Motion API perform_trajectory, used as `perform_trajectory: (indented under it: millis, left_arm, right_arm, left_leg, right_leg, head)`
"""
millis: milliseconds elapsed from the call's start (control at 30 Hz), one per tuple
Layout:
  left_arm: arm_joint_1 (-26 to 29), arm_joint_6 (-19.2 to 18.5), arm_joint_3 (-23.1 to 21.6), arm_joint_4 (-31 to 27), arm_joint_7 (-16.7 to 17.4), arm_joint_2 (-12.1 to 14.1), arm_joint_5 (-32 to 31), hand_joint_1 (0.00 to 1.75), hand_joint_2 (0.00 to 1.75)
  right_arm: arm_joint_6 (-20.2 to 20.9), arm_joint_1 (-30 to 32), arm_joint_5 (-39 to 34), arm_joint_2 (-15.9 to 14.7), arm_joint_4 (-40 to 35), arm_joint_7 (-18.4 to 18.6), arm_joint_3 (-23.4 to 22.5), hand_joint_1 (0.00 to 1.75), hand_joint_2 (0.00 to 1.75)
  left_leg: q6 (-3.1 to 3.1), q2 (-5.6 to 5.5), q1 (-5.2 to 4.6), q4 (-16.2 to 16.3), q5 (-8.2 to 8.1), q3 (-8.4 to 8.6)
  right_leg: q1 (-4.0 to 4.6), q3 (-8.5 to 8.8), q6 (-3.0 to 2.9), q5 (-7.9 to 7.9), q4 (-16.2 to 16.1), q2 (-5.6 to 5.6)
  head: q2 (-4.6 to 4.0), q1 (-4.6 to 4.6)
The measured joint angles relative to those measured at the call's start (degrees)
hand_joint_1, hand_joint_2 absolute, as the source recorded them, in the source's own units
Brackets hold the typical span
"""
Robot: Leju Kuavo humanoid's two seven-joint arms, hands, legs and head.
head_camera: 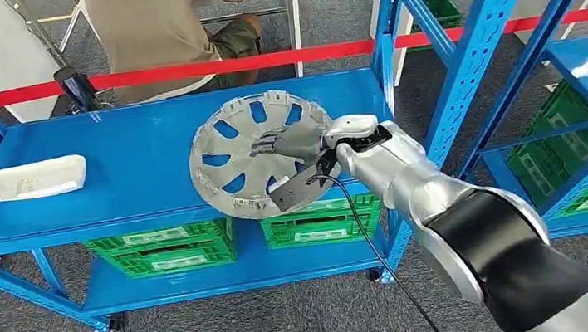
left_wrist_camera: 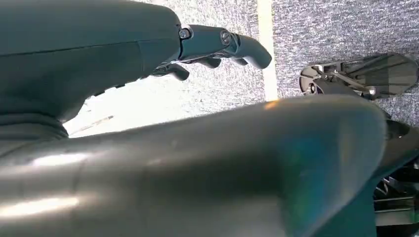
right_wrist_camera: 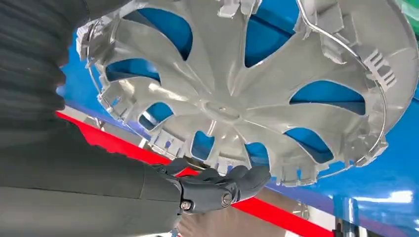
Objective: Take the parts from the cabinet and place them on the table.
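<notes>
Below, green crates (head_camera: 168, 247), contents unclear.

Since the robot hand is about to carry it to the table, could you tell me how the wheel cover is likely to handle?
The wheel cover looks like thin moulded plastic with open spokes, so probably light and slightly flexible. Its rim clips look breakable if squeezed. Once held by the right robot hand at one edge, the broad disc may tilt or swing.

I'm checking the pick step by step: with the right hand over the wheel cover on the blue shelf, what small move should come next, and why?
Probably move the open right hand back toward the wheel cover's right rim, before gripping or lifting. Its fingers lie over the cover's middle in the head view, and the cover seems to rest on the blue shelf, overhanging its front edge; the hand has not gripped it yet.
</notes>
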Motion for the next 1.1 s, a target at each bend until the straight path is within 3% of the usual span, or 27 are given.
perform_trajectory:
  millis: [700, 867, 1100]
  left_arm:
    - [-0.04, 0.0, -0.02, -0.02, 1.11, -0.04, -0.33, 0.0, 0.0]
    - [-0.04, 0.0, -0.02, -0.09, 1.64, -0.04, -0.33, 0.0, 0.0]
    - [0.01, 0.0, -0.02, -0.09, 1.77, -0.07, 0.09, 0.0, 0.0]
  right_arm:
    - [-0.39, 3.74, -0.61, 0.02, 0.07, 1.14, -1.75, 0.0, 1.75]
    - [-0.5, 4.14, -0.61, 0.02, 0.07, 8.05, -1.97, 0.0, 1.75]
    - [-0.68, 4.86, -0.41, 0.57, 0.09, 21.71, -2.14, 0.0, 1.75]
  left_leg:
    - [0.0, 0.0, 0.0, 0.0, 0.0, 0.0]
    - [0.0, 0.0, 0.0, 0.0, 0.0, 0.0]
    - [0.0, 0.02, 0.0, 0.0, 0.0, 0.01]
  right_leg:
    - [0.0, 0.0, 0.0, 0.0, 0.0, 0.0]
    - [0.0, 0.0, 0.0, 0.0, 0.0, 0.0]
    - [0.0, 0.0, 0.0, 0.0, 0.0, 0.02]
  head:
    - [0.0, 0.0]
    - [0.0, 0.0]
    - [0.0, 0.0]
